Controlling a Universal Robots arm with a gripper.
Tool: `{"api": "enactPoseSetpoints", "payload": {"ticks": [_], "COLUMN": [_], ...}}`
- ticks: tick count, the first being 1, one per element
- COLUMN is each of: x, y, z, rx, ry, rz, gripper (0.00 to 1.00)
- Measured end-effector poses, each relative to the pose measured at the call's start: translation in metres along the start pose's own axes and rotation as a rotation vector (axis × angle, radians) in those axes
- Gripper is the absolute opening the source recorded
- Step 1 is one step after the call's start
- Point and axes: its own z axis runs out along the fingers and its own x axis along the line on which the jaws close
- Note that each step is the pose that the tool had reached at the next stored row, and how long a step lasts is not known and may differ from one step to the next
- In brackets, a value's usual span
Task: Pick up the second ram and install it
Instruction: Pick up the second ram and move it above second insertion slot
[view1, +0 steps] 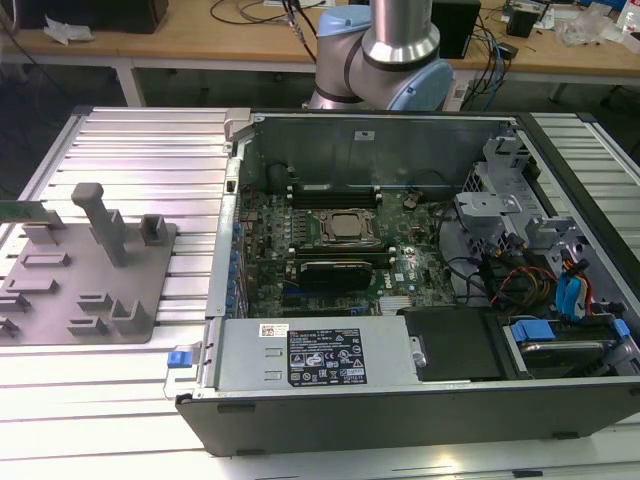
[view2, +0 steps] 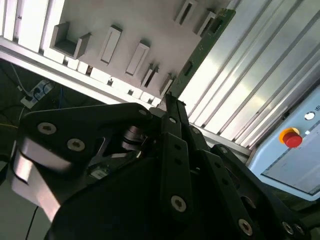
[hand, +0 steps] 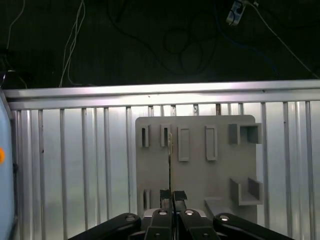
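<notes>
Currently the gripper (hand: 172, 196) has its fingers pressed together, holding the green ram stick (hand: 170, 160), which is in the air above the gray holder plate (hand: 200, 175) on the ribbed table (hand: 75, 165), off to the exterior view's left of the open computer case (view1: 400, 400).

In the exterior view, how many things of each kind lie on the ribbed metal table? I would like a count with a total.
Grey fixture plate: 1
Open computer case: 1
Total: 2
</notes>
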Motion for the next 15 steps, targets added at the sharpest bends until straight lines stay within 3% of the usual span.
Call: {"api": "enactPoseSetpoints", "payload": {"ticks": [8, 12, 15], "x": [0.0001, 0.0003, 0.0006], "y": [0.0009, 0.0016, 0.0019], "z": [-0.0360, -0.0600, -0.0700], "rx": [0.0011, 0.0014, 0.0015], "ry": [0.0000, -0.0001, -0.0001], "rz": [0.000, 0.000, 0.000], "gripper": [0.09, 0.09, 0.09]}}
